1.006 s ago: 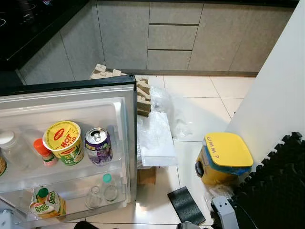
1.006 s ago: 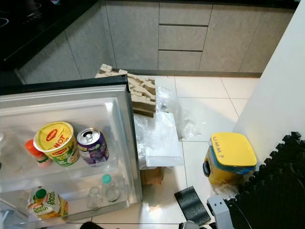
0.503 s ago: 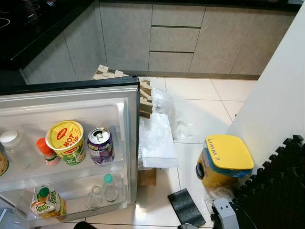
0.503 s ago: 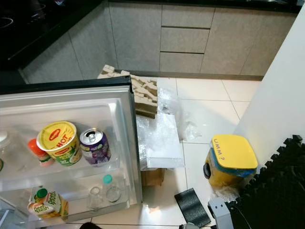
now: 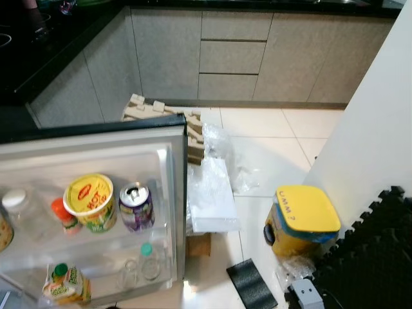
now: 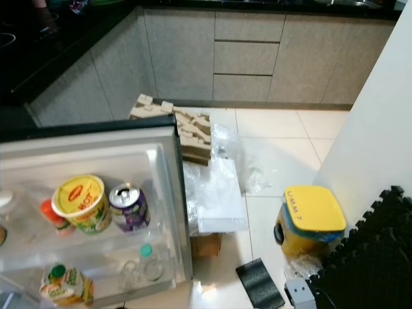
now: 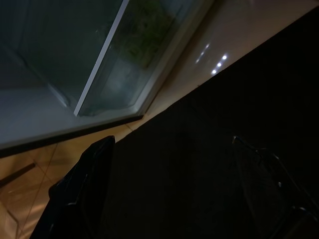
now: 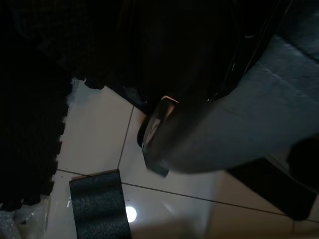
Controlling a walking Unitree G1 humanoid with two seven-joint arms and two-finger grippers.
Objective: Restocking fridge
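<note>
The left gripper hangs low in shadow beside the open fridge door (image 5: 168,167); two black fingers show in the left wrist view, one dark against tan floor tiles, and the jaws are wide open. In the right wrist view the picture is too dark to make out the right gripper's jaws; a black foam pad (image 8: 98,205) lies on the pale floor beneath it. From the head camera, the fridge door stands open on the left, its shelves facing up. On the upper door shelf stand, side by side, a yellow Hot Cup noodle cup (image 5: 90,202) and a purple drink can (image 5: 136,206), touching or nearly so. A small orange-capped bottle (image 5: 65,216) sits just left of the cup, and a clear white-capped bottle (image 5: 18,209) stands further left. On the lower shelf are a green-and-yellow juice carton (image 5: 64,284) and a small green-capped bottle (image 5: 149,262). To the right of the door, clear plastic wrap (image 5: 212,193) and moulded cardboard packing (image 5: 164,116) lie on the white tile floor (image 5: 270,138). Further right sits a yellow-lidded container (image 5: 301,219), next to black interlocking foam mats (image 5: 373,251).
</note>
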